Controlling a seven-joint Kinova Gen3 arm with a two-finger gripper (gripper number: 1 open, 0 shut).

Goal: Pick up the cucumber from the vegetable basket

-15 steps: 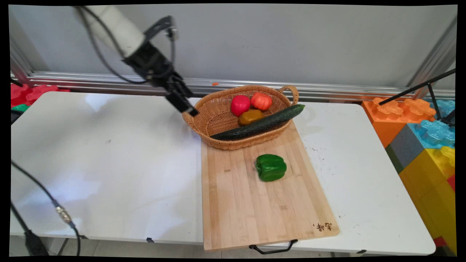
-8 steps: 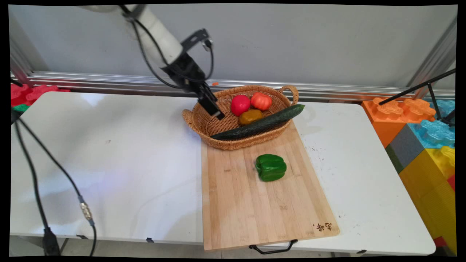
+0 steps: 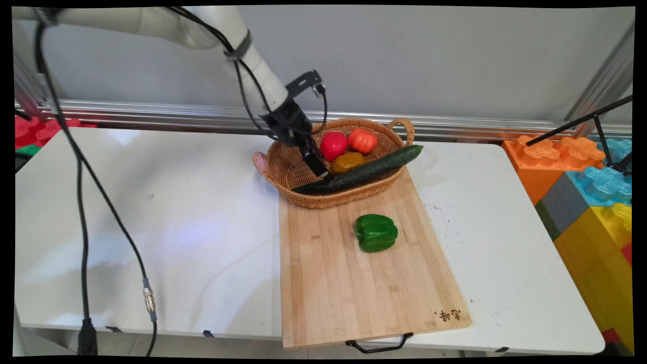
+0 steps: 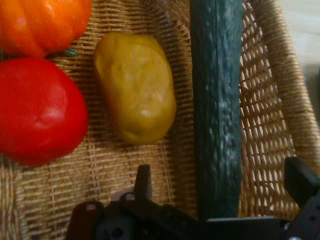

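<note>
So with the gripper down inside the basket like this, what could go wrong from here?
The open gripper straddles the cucumber near one end; a grip there could let the long free end sag or swing. That far end overhangs the wicker basket rim, so lifting might drag on it and shift the basket. The yellow-brown potato lies close beside the cucumber, so a finger may nudge it.

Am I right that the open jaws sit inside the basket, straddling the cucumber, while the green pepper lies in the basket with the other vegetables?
Not quite: the green pepper lies on the cutting board, outside the basket, as the main view shows. The rest holds: the gripper is inside the basket with its jaws open, straddling the cucumber.
</note>
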